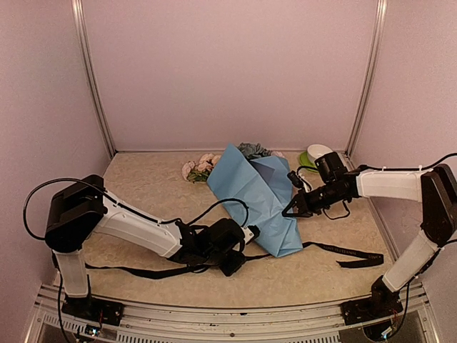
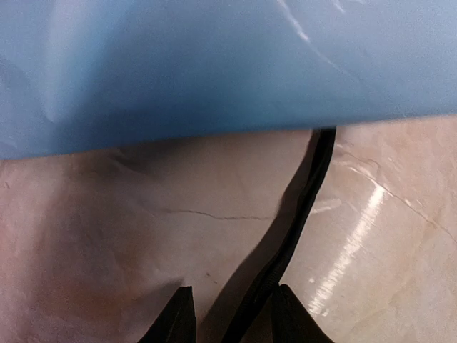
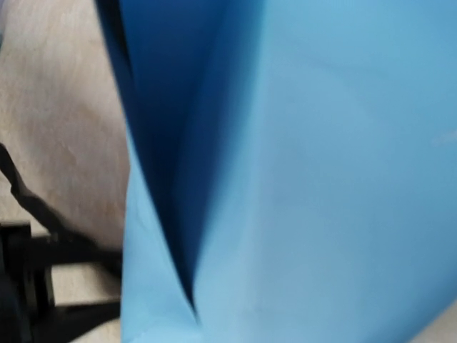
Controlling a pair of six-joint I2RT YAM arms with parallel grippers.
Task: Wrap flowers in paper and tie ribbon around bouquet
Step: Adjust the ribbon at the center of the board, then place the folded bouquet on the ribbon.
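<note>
The bouquet lies in the middle of the table as a cone of light blue paper point(image 1: 260, 196). Pink and blue-grey flowers point(image 1: 201, 168) stick out at its far end. The black ribbon point(image 1: 343, 251) runs under the cone's near tip and trails left and right. My left gripper point(image 1: 251, 234) is low beside that tip. Its fingertips point(image 2: 178, 320) stand apart, and the ribbon point(image 2: 303, 207) passes between them against the right one. My right gripper point(image 1: 289, 211) is at the cone's right edge. The paper point(image 3: 321, 179) fills its view, hides the fingers, and its fold pinches together at the jaws.
A white and green object point(image 1: 315, 153) sits in the back right corner. The left arm's black cable point(image 1: 230, 203) loops over the near side of the paper. Pale walls close in the table at the back and on both sides.
</note>
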